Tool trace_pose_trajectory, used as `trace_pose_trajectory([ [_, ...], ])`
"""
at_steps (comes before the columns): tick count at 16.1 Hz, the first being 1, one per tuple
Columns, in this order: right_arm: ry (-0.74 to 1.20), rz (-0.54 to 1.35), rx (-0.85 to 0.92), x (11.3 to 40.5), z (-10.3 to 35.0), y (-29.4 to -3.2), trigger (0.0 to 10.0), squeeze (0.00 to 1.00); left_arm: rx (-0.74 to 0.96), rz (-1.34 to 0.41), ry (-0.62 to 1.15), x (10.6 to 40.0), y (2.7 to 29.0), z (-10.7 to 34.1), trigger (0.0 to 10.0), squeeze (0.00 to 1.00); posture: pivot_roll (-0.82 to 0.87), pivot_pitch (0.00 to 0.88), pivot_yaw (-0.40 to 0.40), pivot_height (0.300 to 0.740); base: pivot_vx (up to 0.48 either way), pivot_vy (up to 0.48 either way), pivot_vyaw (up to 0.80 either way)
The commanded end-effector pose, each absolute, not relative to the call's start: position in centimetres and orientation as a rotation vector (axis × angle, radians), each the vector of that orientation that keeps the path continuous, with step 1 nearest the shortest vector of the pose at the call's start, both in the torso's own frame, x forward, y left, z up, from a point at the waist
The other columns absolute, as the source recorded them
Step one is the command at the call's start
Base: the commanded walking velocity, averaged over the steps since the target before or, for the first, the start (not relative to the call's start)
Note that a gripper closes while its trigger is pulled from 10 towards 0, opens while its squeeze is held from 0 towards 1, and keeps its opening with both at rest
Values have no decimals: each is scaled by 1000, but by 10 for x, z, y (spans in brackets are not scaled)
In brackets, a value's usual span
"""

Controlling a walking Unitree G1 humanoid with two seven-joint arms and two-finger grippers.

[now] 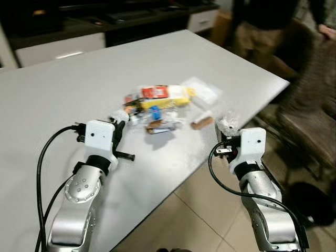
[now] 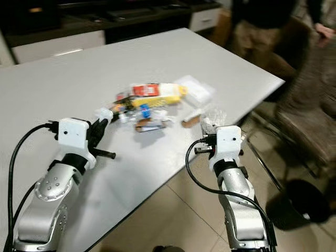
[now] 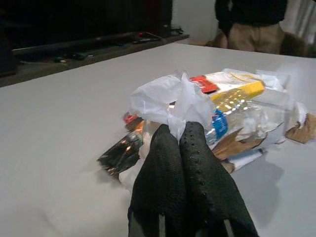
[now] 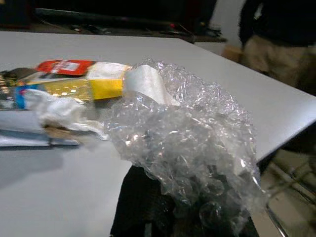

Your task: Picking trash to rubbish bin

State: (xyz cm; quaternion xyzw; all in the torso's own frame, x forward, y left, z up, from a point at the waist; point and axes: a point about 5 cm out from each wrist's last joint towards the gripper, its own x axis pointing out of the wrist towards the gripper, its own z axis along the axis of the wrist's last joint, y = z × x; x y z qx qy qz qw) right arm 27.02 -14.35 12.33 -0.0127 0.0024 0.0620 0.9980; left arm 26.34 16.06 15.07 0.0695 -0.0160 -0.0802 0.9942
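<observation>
Head pair: from above, facing forward and down over the white table; both arms in the foreground, a person and a chair at the far right.
Left eye against right eye: same scene, set slightly sideways; pile of trash at the centre of both.
Left wrist: low over the table, very near, looking along the pressed-together fingers at a white tissue, the pile behind it.
Right wrist: low at the table edge, very near, facing across the table; crumpled clear wrap close up front.
Shared by wrist views: yellow and red packet, table, person behind.
</observation>
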Motion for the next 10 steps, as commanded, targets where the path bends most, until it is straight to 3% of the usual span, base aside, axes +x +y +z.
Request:
trace_pose_trajectory([
  [1,-6,110,-34,270,125,-148,10000,0,149,-168,-47,264,158,154,10000,0,-8,0,-94,740,0,0,-800],
  [2,5,106,-26,269,123,-146,10000,0,161,-185,-49,267,157,154,10000,0,-25,0,-66,740,0,0,-800],
  [6,29,86,-13,257,117,-147,10000,0,149,-220,-47,273,152,155,10000,0,-44,0,-46,740,0,0,0],
  [10,44,96,-16,252,116,-146,10000,0,151,-233,-42,269,149,150,10000,0,-56,0,-57,740,0,0,-800],
])
